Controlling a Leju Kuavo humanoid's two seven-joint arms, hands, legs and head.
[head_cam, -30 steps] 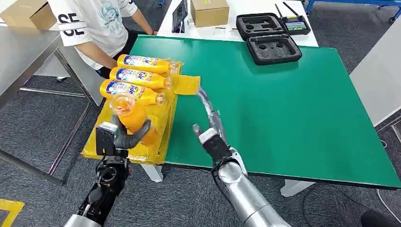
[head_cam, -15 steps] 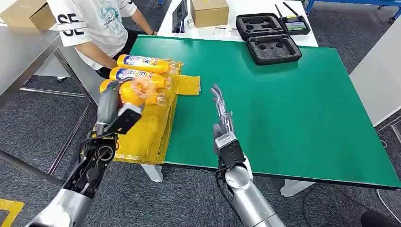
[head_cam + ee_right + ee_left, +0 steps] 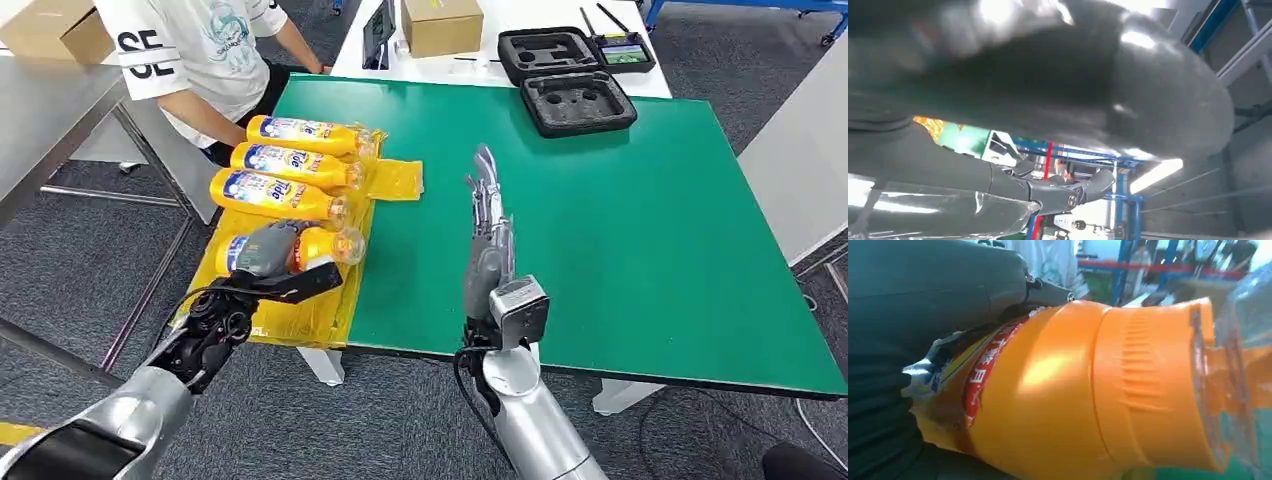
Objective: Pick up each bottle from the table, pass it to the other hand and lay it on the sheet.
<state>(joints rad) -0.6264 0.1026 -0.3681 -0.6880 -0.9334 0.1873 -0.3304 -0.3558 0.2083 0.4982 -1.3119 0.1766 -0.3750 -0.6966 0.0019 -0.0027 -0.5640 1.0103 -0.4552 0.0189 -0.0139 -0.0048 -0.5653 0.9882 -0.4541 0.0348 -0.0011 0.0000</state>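
Observation:
An orange detergent bottle (image 3: 322, 246) lies sideways over the yellow sheet (image 3: 318, 316), just nearer to me than three more orange bottles (image 3: 278, 192) lined up on the sheet. My left hand (image 3: 264, 251) grips its body, with the clear cap pointing right. Whether it rests on the sheet I cannot tell. In the left wrist view the held bottle (image 3: 1088, 390) sits against my left hand (image 3: 928, 305). My right hand (image 3: 488, 215) is raised above the green table (image 3: 620, 220) with its fingers stretched out and apart, holding nothing. Its grey thumb and fingers (image 3: 1048, 190) show bare in the right wrist view.
A person in a white shirt (image 3: 200, 50) stands at the table's far left corner, close to the sheet. A black foam case (image 3: 578, 102), a second case with a remote (image 3: 625, 50) and a cardboard box (image 3: 441, 25) lie at the far edge. A grey bench (image 3: 50, 110) stands left.
My left hand has swung the bottle from upright down to lying sideways over the sheet. My right hand has lifted and moved further out over the green table, fingers still straight.

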